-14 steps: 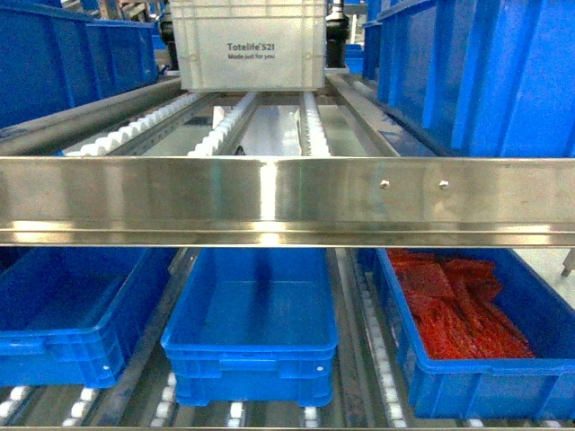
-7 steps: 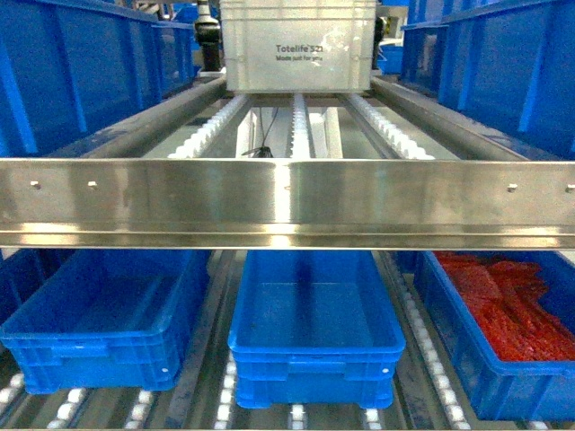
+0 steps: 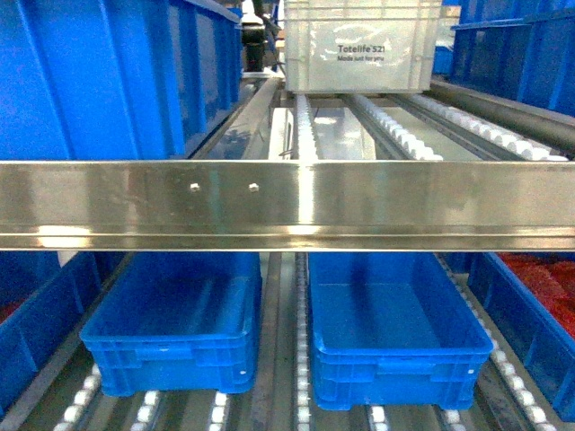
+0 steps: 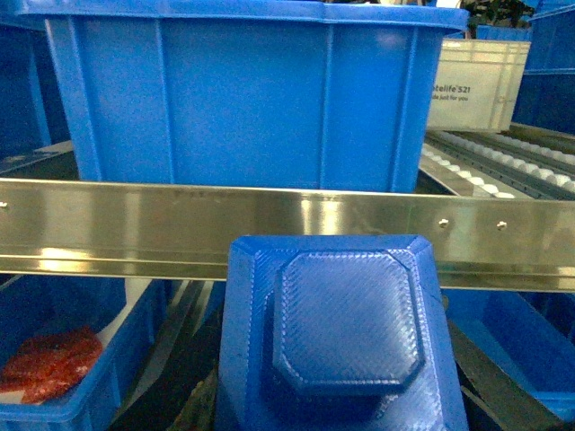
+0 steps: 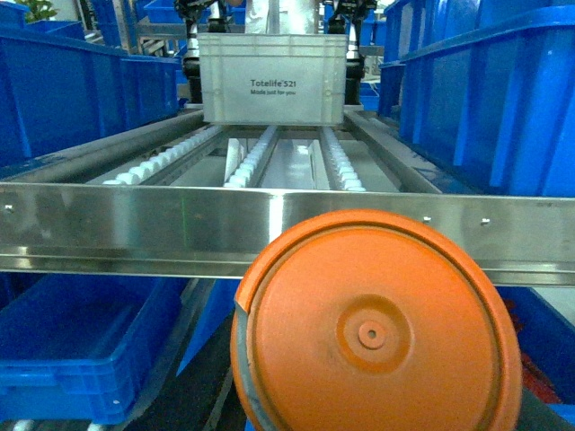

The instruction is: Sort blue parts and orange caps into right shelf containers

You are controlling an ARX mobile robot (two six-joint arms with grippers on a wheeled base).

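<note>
Blue part (image 4: 346, 337) fills the left wrist view, orange cap (image 5: 377, 337) the right wrist view, each seemingly carried at its own arm's tip; fingers hidden behind both, so clenched or released cannot be told. Below the steel rail (image 3: 287, 202), two bare blue containers (image 3: 175, 319) (image 3: 391, 314) side by side on the roller shelf (image 3: 301, 359). Best done by dipping under the rail, centring over one crate floor, lowering close, then letting go, one kind per crate.

A steel rail (image 3: 287, 205) bars the front; below it, two open blue containers (image 3: 175, 323) (image 3: 391, 323) sit side by side
</note>
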